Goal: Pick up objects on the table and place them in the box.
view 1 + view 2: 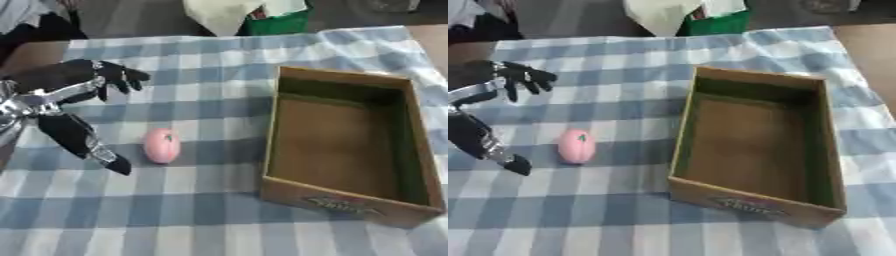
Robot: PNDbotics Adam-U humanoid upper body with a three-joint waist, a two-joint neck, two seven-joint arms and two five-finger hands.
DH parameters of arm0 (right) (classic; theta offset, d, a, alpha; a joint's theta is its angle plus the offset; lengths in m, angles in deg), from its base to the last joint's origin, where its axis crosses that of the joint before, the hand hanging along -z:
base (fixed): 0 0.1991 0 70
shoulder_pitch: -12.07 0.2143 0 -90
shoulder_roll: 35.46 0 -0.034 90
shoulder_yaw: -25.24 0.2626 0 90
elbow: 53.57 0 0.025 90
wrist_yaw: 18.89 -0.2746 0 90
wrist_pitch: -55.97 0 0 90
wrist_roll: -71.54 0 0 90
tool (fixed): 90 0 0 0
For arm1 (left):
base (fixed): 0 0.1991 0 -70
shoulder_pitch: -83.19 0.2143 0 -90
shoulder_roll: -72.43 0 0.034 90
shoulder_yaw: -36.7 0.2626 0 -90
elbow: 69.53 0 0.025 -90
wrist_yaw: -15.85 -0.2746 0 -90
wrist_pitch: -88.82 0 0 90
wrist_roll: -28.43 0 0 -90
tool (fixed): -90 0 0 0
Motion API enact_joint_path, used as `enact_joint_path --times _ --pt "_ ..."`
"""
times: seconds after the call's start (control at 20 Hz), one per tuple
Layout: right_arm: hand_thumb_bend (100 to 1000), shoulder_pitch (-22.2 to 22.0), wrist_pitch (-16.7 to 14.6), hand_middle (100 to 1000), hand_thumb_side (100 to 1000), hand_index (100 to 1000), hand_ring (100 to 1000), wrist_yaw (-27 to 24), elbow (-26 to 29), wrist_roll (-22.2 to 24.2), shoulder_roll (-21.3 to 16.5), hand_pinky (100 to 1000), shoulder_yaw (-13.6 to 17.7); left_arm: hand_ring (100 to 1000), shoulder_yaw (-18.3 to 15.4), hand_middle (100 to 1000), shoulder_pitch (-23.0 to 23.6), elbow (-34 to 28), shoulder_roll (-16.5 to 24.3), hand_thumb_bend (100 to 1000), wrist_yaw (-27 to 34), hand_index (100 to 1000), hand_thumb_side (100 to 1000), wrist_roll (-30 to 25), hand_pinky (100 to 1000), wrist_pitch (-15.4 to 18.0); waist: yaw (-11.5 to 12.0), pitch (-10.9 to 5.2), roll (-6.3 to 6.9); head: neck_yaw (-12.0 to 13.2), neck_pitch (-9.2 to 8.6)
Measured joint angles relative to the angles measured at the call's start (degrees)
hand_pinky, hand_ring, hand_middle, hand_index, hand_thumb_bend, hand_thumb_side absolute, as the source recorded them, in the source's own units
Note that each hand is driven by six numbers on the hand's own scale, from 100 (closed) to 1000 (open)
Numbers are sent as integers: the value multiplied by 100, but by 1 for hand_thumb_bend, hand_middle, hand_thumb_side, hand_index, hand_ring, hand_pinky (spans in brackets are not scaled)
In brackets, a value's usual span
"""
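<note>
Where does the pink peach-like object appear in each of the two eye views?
Left eye view: the pink object lies left of centre on the checked cloth, between the left hand and the box.
Right eye view: it sits further left.
Shared landmark: the box's near-left corner.

left arm (26,107) cropped at frame edge
</note>
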Motion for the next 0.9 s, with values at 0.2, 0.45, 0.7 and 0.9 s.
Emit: enact_joint_path --times 0.2,0.45,0.7,0.9 --pt "100 -1 10 630 1000 930 849 13 0 4 6 867 0 715 36 727 -133 52 -154 888 257 914 542 -88 544 -350 -3 0 0 -23 0" --pt "100 -1 27 627 1000 930 850 31 0 18 47 868 0 712 137 732 -225 152 -332 816 347 901 510 -145 537 -565 -17 5 -1 -25 0" --pt "100 -2 30 626 1000 930 850 34 0 22 51 868 0 725 256 741 -326 366 -469 762 148 894 497 -272 531 -595 -29 9 -4 -25 1" --pt "100 -2 31 626 1000 931 851 34 0 24 53 869 0 740 373 758 -377 615 -558 731 -263 891 491 -470 530 -404 -51 19 -5 -24 1"
